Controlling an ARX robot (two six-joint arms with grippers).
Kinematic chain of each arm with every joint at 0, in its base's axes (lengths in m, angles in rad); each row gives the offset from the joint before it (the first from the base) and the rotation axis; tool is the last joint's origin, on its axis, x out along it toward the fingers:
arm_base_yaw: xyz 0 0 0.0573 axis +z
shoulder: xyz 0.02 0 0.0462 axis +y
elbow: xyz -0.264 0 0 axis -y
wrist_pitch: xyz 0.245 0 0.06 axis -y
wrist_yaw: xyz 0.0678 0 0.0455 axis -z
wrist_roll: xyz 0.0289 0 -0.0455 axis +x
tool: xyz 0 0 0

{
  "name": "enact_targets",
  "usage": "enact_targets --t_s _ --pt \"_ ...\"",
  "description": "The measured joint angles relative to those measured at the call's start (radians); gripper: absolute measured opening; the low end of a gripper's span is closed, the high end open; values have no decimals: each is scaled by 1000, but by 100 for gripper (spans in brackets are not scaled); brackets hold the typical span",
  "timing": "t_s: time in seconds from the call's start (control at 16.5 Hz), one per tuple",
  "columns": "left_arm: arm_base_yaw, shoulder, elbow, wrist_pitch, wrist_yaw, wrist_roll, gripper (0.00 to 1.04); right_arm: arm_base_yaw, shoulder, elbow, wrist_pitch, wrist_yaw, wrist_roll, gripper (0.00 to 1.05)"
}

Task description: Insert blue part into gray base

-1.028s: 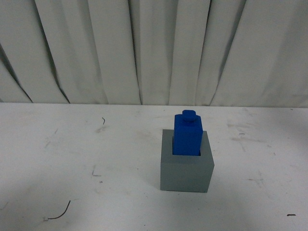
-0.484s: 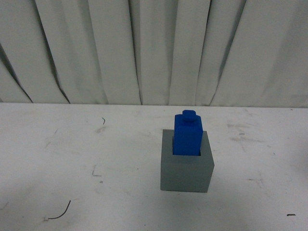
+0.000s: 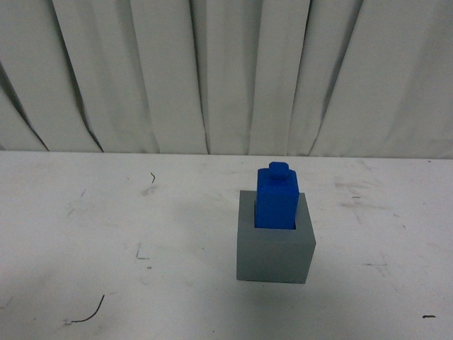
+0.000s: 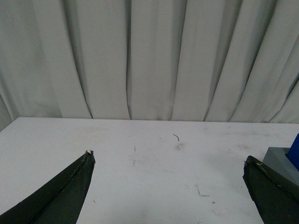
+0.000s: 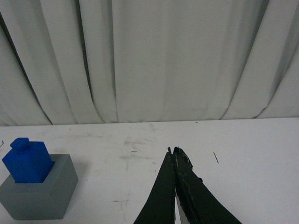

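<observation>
The blue part (image 3: 276, 200) stands upright in the square recess of the gray base (image 3: 274, 253), its knob on top, a little right of the table's middle in the front view. Neither arm shows in that view. In the right wrist view the blue part (image 5: 27, 161) sits in the gray base (image 5: 39, 193), well apart from my right gripper (image 5: 174, 151), which is shut on nothing. My left gripper (image 4: 168, 158) is open and empty, its dark fingers (image 4: 70, 189) wide apart; the gray base (image 4: 280, 161) and a sliver of the blue part (image 4: 295, 151) show beside one finger.
The white table (image 3: 106, 234) carries scuffs and a thin dark thread (image 3: 88, 312) near its front left. A pleated white curtain (image 3: 226, 71) hangs along the table's far edge.
</observation>
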Motion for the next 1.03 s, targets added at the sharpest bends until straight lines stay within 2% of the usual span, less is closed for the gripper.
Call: enact_targets --t_s 0.54,0.73,0.79,1.03 --pt "0 0 0 0 0 0 98 0 -154 -73 -57 0 1 2" --pt "0 0 0 0 0 0 98 0 -204 -73 -117 0 1 2" --pt "0 0 0 0 0 0 98 0 -313 -72 -273 0 0 2" --pt "0 0 0 0 0 0 98 0 -358 -72 -273 0 0 2"
